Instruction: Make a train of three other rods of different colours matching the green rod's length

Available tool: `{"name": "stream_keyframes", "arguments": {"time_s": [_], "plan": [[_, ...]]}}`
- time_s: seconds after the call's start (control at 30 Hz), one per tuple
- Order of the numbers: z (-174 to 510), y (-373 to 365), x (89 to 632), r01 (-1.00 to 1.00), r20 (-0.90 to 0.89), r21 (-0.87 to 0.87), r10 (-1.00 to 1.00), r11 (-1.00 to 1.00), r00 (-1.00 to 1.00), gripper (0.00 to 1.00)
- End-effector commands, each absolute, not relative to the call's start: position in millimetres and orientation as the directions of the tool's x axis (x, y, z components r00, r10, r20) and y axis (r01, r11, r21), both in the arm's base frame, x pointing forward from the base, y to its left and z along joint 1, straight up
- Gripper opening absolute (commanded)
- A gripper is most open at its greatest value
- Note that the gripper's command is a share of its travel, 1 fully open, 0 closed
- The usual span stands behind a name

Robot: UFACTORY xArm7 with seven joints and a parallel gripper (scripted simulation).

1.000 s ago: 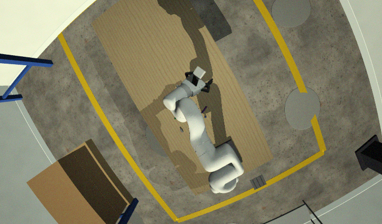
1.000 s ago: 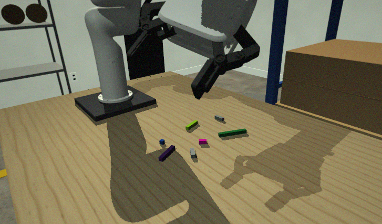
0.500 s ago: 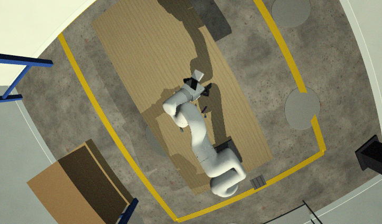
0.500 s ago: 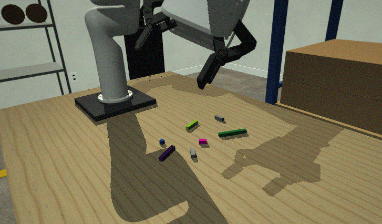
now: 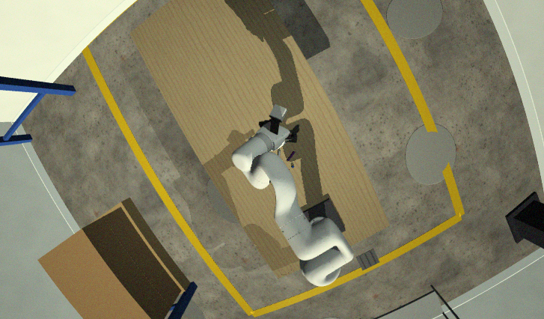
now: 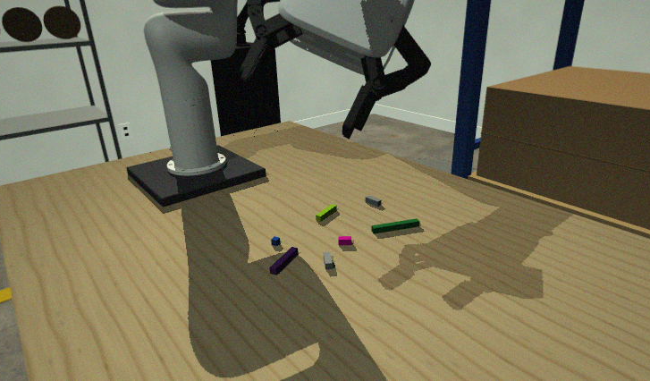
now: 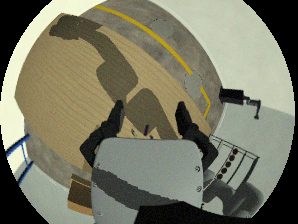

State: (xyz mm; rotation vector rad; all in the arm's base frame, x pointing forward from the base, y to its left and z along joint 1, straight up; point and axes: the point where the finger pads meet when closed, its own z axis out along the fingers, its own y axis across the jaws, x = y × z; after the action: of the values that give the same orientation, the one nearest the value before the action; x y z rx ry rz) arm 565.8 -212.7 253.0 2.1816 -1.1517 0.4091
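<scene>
My gripper (image 6: 296,105) (image 7: 150,107) is open and empty, high above the table. In the exterior view, a green rod (image 6: 395,225) lies at the right of the group. A lime rod (image 6: 325,213) and one grey rod (image 6: 373,200) lie behind. A magenta rod (image 6: 345,241) is central. A second grey rod (image 6: 327,260) (image 5: 278,152) (image 7: 133,133) lies in front of it. A purple rod (image 6: 283,260) (image 5: 291,156) (image 7: 146,130) lies at the left front, near a small blue rod (image 6: 275,241) (image 5: 292,166) (image 7: 151,137). All lie apart. The arm hides the other rods in the top view.
The wooden table (image 5: 194,79) (image 6: 105,283) carries the arm's black base plate (image 6: 161,191) behind the rods. The arm's shadows fall across the table and over the purple rod. Cardboard boxes (image 6: 568,132) and a blue post (image 6: 468,94) stand beyond the table's right edge in the exterior view.
</scene>
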Motion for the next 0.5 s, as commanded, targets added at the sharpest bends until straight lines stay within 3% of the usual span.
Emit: {"name": "stream_keyframes", "arguments": {"time_s": [0.0, 0.27, 0.33, 0.47], "plan": [[253.7, -210.7, 562.2, -0.812, 0.515, 0.388, -0.628, -0.436, 0.583, 1.00], [253.7, -210.7, 562.2, -0.812, 0.515, 0.388, -0.628, -0.436, 0.583, 1.00], [253.1, -181.6, 540.9, -0.729, 0.399, 0.397, -0.610, -0.557, 0.684, 1.00], [253.0, -180.6, 540.2, -0.726, 0.395, 0.397, -0.609, -0.561, 0.687, 1.00]]}}
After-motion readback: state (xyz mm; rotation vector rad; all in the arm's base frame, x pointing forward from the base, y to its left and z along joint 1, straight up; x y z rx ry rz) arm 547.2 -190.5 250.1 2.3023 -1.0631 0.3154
